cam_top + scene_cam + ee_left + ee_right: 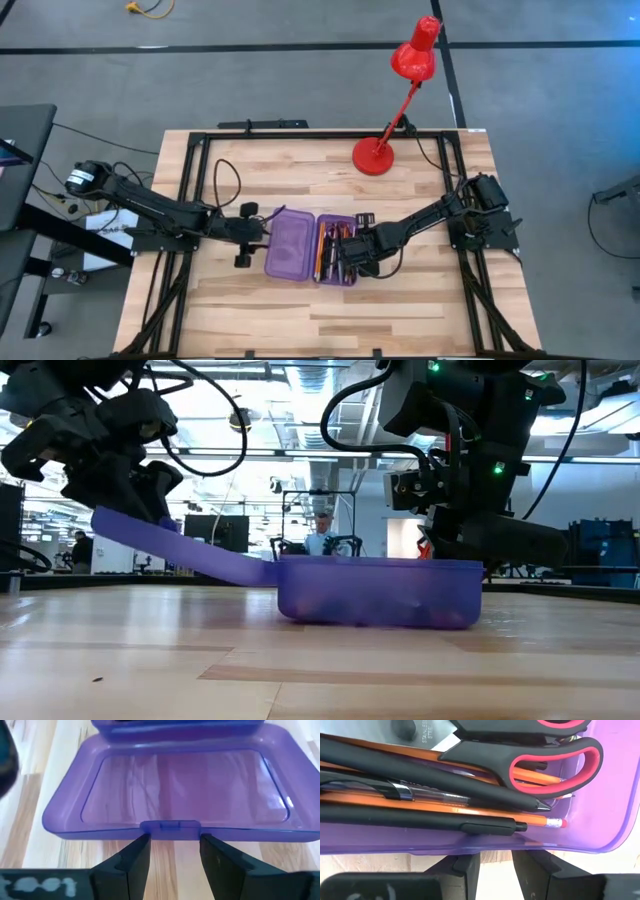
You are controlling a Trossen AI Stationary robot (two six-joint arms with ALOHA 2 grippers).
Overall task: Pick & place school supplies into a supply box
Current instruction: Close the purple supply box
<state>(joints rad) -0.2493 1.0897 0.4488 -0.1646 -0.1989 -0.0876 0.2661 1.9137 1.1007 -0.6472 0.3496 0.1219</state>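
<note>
fingers point(172, 857) bracket lid point(175, 790) edge latch point(170, 826).

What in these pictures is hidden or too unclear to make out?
- High view: the right tool covers part of the supply box, so the supplies cannot be counted.
- Low view: the box's tinted wall blurs its contents.
- Right wrist view: the scissors are cut off by the edge.
- Left wrist view: only the lid and the box's near wall show.
</note>
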